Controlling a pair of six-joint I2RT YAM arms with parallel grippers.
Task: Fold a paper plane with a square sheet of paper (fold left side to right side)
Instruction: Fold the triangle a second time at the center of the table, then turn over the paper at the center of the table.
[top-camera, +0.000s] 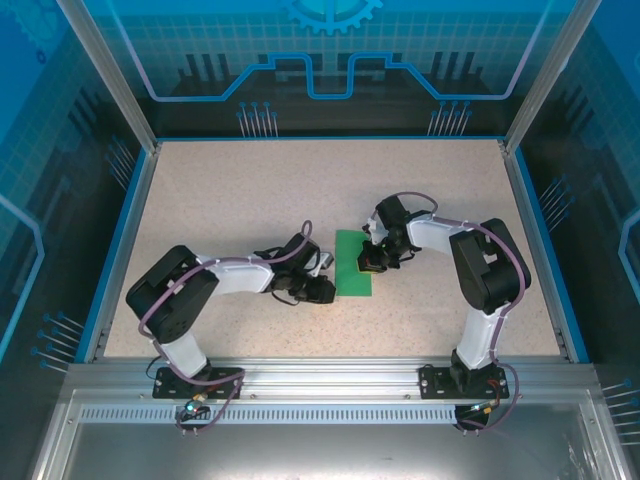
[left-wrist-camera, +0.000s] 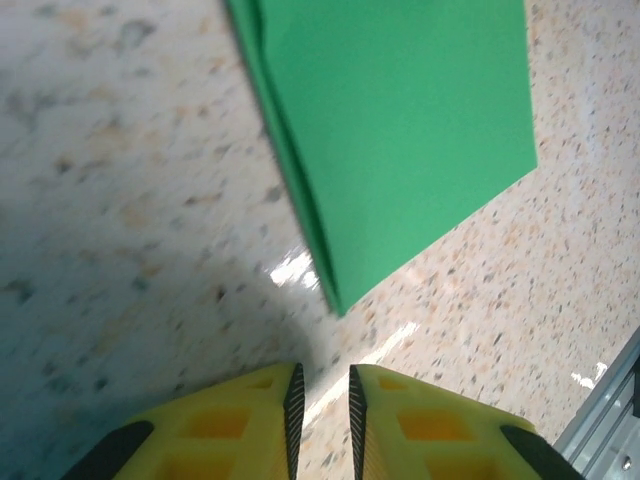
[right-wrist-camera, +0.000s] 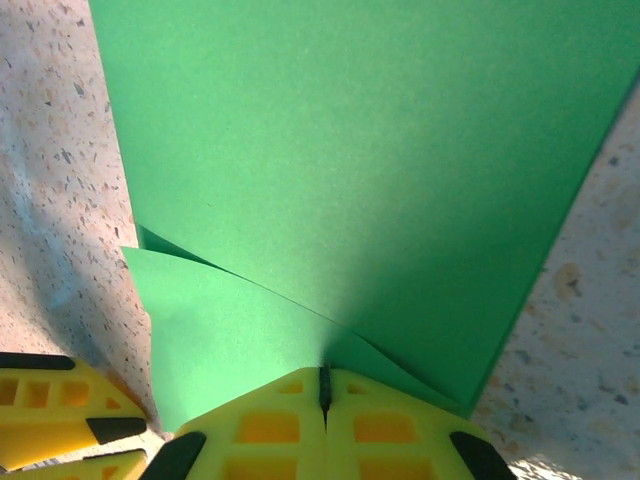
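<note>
In the top view, the green sheet of paper (top-camera: 350, 262) is seen folded into a narrow rectangle near the middle of the speckled table (top-camera: 230, 200). The left pincer (top-camera: 322, 290) is placed just beside its 8 o'clock corner, and the right pincer (top-camera: 373, 264) is set on its 3 o'clock edge. How far either is open cannot be told here.

In the left wrist view, the left pincer (left-wrist-camera: 320, 385) is shown at 6 o'clock. Its 2 yellow fingers (left-wrist-camera: 240, 430) are parted by a narrow slit, with nothing held between them. The sheet (left-wrist-camera: 400, 130) is seen toward 1 o'clock, its doubled edge and nearest corner just ahead and untouched.

In the right wrist view, the right pincer (right-wrist-camera: 323, 385) is seen fully closed, its tips resting on the sheet (right-wrist-camera: 350, 150) where 2 layers part. Whether a layer is pinched cannot be told. The left pincer's fingers (right-wrist-camera: 50, 395) are glimpsed at 8 o'clock.
</note>
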